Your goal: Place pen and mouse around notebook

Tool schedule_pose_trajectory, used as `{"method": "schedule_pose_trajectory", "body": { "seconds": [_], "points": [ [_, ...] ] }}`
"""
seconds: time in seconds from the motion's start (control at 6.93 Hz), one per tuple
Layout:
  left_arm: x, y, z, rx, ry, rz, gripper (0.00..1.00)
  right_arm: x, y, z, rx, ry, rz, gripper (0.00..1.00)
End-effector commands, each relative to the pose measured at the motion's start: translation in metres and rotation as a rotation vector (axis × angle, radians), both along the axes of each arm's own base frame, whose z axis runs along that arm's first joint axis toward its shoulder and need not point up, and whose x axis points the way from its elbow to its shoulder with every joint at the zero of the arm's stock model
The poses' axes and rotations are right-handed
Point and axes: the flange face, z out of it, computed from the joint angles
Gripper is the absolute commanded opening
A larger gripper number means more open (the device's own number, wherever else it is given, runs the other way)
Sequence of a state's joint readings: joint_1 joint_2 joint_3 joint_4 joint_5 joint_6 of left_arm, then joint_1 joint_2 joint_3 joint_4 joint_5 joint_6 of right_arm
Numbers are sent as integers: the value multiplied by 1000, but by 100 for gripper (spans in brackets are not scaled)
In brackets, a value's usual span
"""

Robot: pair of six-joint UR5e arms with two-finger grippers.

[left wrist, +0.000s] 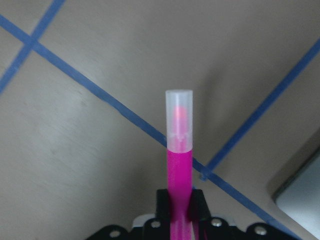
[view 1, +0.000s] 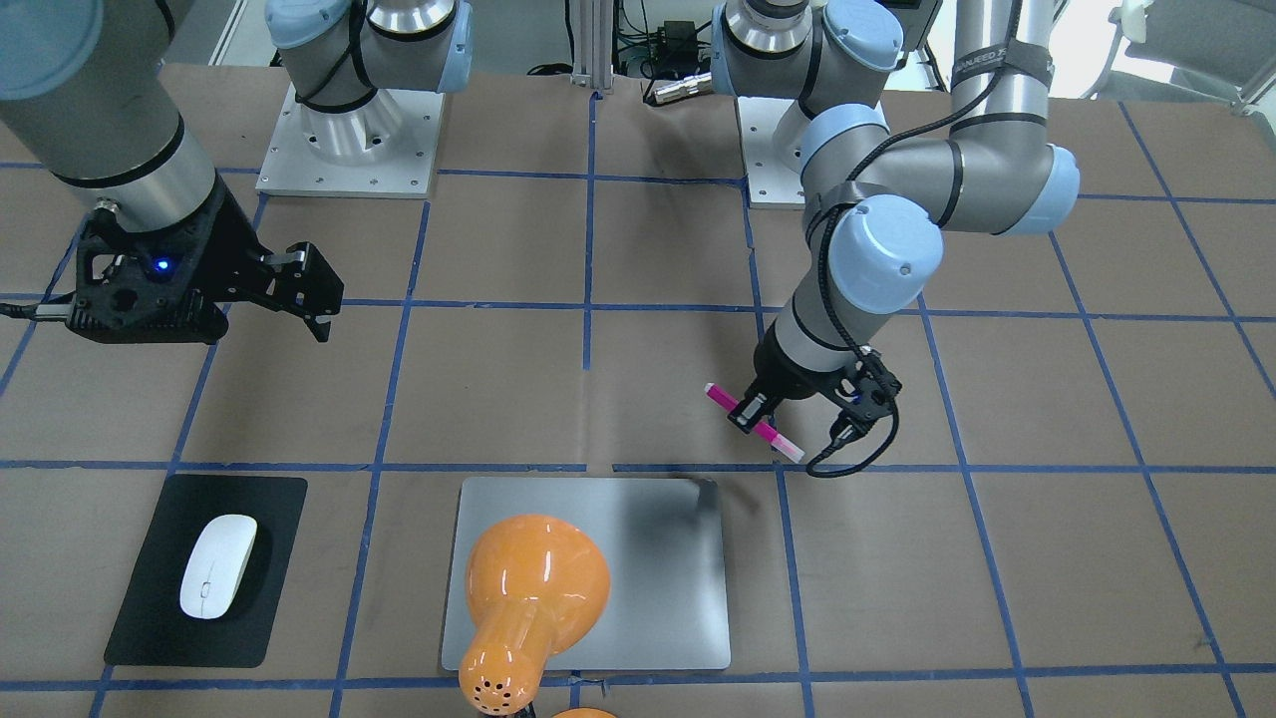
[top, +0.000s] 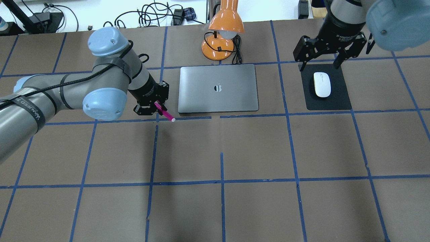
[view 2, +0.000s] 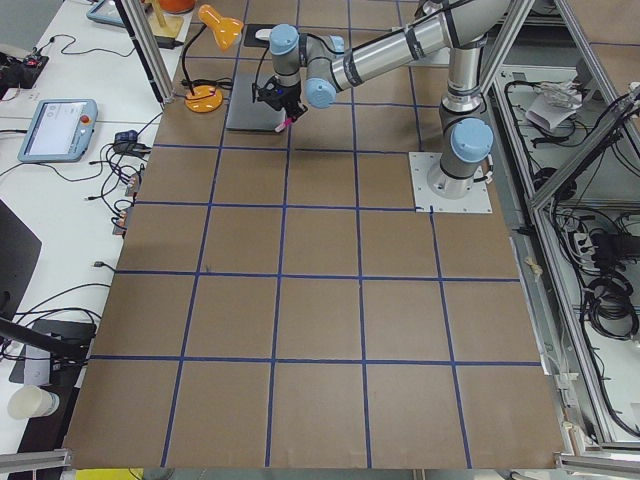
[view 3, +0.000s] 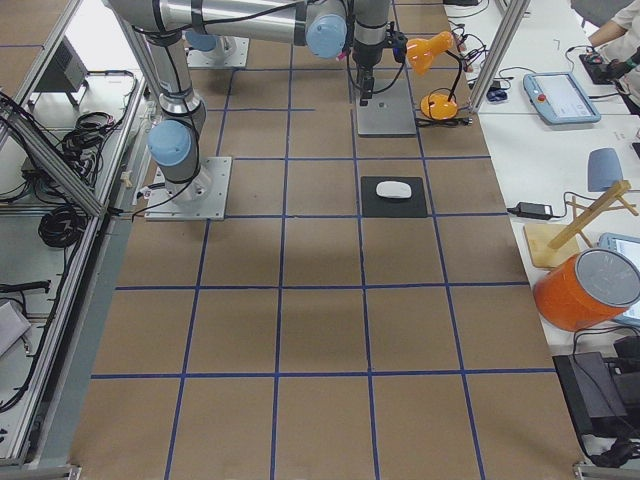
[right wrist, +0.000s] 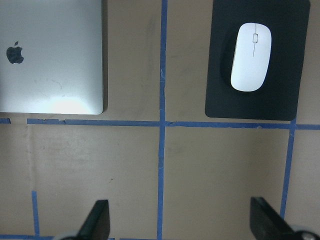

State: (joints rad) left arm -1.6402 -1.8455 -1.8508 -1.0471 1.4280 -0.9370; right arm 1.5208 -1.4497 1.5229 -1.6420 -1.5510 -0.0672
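Left gripper (top: 155,106) closed on the pen (top: 167,115), gripped about mid-barrel, with the pale cap end sticking out past the fingertips. Pen's long axis slants, cap aimed at bare table just short of the notebook (top: 218,88) corner. Notebook lies close off this gripper's inner side, apart from it. The cap hangs clear of the table.

Right gripper (top: 318,65) spread wide, empty. Mouse (top: 322,84) sits on the black pad (top: 339,101) ahead of its fingertips, long axis running away from the hand, so the jaws would span its width.

Judgement: pen set-down beside the notebook comes first, left arm nearest
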Motion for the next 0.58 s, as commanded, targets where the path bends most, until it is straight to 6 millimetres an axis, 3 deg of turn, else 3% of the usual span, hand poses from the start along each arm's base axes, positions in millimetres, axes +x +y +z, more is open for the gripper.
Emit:
{"method": "schedule_pose_trajectory", "body": {
  "seconds": [0.0, 0.14, 0.43],
  "points": [
    [-56, 18, -23, 76, 17, 104, 0, 0, -7, 12, 28, -4, -46, 100],
    [-85, 29, -28, 93, 5, 171, 0, 1, -7, 11, 28, -5, -46, 100],
    [-124, 41, -47, 95, 0, 270, 0, 1, -8, 11, 28, -4, -46, 100]
  ]
}}
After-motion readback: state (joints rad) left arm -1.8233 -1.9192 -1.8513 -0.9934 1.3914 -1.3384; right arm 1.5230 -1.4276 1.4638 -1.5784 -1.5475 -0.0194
